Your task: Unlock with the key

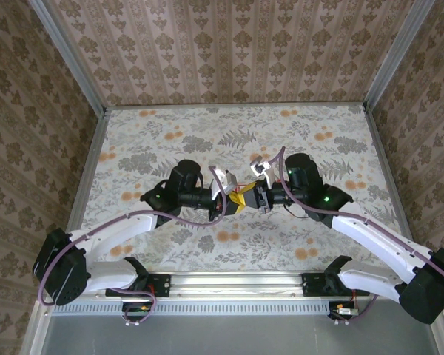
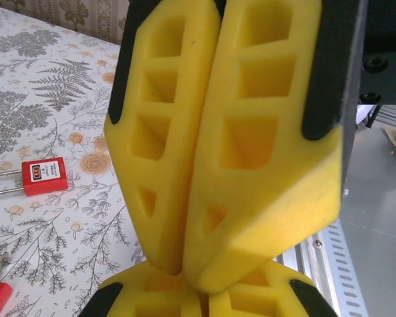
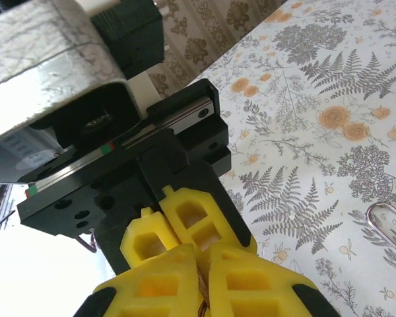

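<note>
Reading this as a key regrasp, not unlocking yet: left gripper [image 1: 234, 203] and right gripper [image 1: 249, 197] meet tip to tip, up off the table and near the padlock [image 2: 45, 177]. Padlock lies flat, apart from both grippers, untouched. Both jaws are pinched closed, and right's fingers [image 2: 251, 132] press flat together. A thin coppery sliver [image 3: 200, 305] shows between right's pads, maybe the key, I can't tell. Next, I think one gripper needs a firm hold on the key with the blade out, the other pins the padlock, then line blade to keyway
</note>
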`<state>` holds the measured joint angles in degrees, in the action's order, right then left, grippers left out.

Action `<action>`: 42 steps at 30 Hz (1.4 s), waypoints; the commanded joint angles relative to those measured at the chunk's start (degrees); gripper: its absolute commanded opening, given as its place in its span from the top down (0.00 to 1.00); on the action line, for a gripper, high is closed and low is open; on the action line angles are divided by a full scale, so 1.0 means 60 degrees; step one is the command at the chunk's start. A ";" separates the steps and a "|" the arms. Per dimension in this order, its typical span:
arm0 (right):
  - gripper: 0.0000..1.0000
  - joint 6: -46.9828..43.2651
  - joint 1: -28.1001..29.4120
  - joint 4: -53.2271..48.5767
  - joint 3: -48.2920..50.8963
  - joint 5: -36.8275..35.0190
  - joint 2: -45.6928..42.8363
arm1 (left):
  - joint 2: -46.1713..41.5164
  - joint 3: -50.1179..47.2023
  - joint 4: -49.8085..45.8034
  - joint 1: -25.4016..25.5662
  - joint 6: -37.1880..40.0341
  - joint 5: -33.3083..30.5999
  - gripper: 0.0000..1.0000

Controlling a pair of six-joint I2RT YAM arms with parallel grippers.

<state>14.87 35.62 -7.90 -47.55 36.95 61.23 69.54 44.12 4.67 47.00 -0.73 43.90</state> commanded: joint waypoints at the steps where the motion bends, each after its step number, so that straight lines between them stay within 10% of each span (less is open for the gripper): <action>1: 0.94 -0.0064 0.0158 -0.0562 -0.0147 0.0189 -0.0010 | 0.0012 0.0220 0.0517 -0.0183 -0.0205 0.0242 0.89; 10: 1.00 0.0156 0.0165 -0.0496 -0.0067 -0.0920 -0.0392 | 0.0008 0.0054 0.0695 -0.0301 -0.0372 0.0259 0.65; 18: 1.00 0.0778 0.0158 0.0221 0.0298 -0.2136 -0.1011 | 0.0198 -0.0159 0.0995 -0.0292 -0.0564 0.0384 0.63; 26: 1.00 0.1378 0.0172 0.0886 0.0695 -0.2415 -0.1036 | 0.0451 -0.0124 0.1535 -0.0291 -0.0882 0.0737 1.00; 33: 0.98 0.1392 0.0187 0.1012 0.0761 -0.2291 -0.1137 | 0.0395 -0.0124 0.1493 -0.0296 -0.0791 0.0842 1.00; 38: 0.55 0.1135 0.0121 0.0731 0.0789 -0.2379 -0.1366 | 0.0290 -0.0206 0.1542 -0.0290 -0.0780 0.0784 1.00; 42: 0.48 0.0978 0.0026 0.0557 0.0749 -0.2216 -0.1519 | 0.0305 -0.0164 0.1443 -0.0291 -0.0759 0.0820 1.00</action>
<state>21.45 36.18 -4.10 -43.38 23.51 53.49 72.27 43.42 12.21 45.28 -6.02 46.78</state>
